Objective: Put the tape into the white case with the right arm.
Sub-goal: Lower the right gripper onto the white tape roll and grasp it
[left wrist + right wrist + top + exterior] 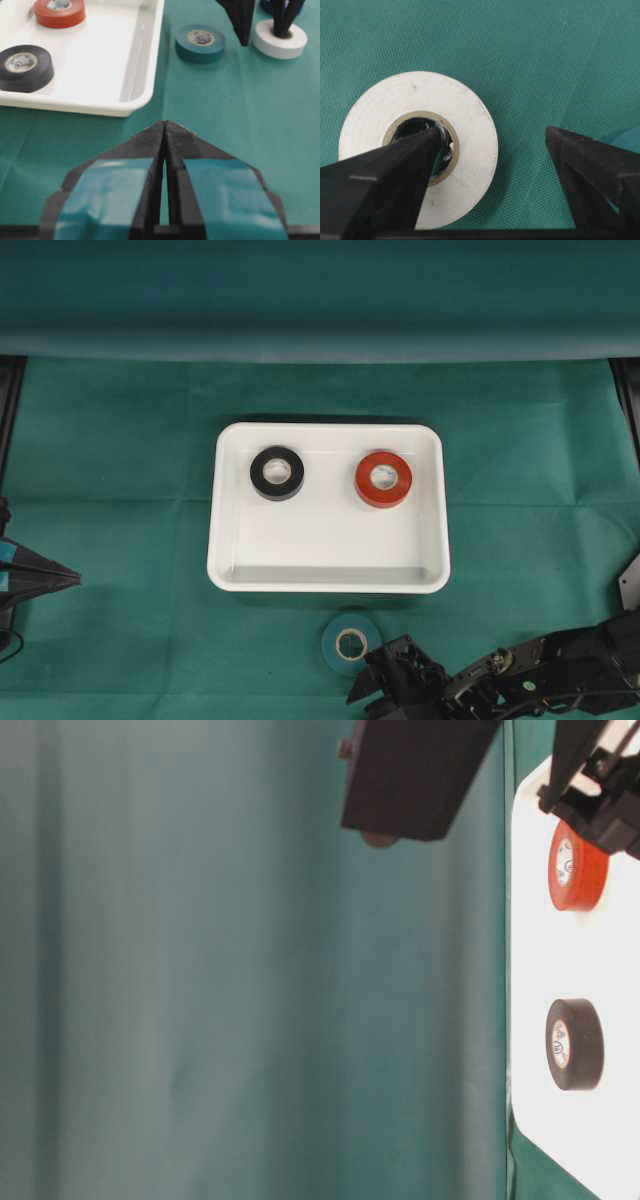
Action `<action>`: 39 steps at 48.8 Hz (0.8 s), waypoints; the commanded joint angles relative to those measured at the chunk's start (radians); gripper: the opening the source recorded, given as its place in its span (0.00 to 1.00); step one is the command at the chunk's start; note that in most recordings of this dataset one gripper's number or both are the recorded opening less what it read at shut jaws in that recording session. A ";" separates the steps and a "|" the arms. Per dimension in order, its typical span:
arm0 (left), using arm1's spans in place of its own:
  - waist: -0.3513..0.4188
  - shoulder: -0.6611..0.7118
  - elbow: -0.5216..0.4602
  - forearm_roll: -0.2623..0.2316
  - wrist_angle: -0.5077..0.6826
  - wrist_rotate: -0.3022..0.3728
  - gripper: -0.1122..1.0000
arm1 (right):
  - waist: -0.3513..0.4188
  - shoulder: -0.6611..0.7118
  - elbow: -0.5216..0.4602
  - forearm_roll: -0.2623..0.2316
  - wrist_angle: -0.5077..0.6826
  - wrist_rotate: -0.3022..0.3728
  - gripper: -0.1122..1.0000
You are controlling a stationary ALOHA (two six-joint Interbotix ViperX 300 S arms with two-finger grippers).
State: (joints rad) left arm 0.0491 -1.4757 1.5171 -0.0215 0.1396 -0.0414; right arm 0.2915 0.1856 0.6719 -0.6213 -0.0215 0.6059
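Note:
A white tape roll lies flat on the green cloth and shows again as the white tape roll in the left wrist view. My right gripper stands open over it. One finger reaches into the roll's core; the other finger stands outside, apart from the rim. In the overhead view the right gripper covers this roll. The white case holds a black roll and a red roll. My left gripper is shut and empty at the left edge.
A teal tape roll lies on the cloth between the case's near rim and the right gripper; the same teal roll appears in the left wrist view. A dark blue object shows behind the right fingers. Green cloth covers the table.

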 commanded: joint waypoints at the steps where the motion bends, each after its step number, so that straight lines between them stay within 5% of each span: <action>1: 0.000 0.009 -0.012 -0.002 -0.011 0.000 0.10 | 0.003 -0.014 -0.020 -0.002 -0.003 0.002 0.68; 15: 0.000 0.009 -0.012 -0.002 -0.011 0.000 0.10 | 0.005 -0.014 -0.025 -0.002 0.037 0.002 0.13; 39: 0.000 0.009 -0.012 -0.002 -0.011 0.000 0.10 | 0.012 -0.071 -0.037 -0.002 0.064 0.003 0.11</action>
State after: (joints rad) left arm 0.0476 -1.4757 1.5171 -0.0215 0.1396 -0.0414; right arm 0.2991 0.1733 0.6581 -0.6213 0.0337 0.6075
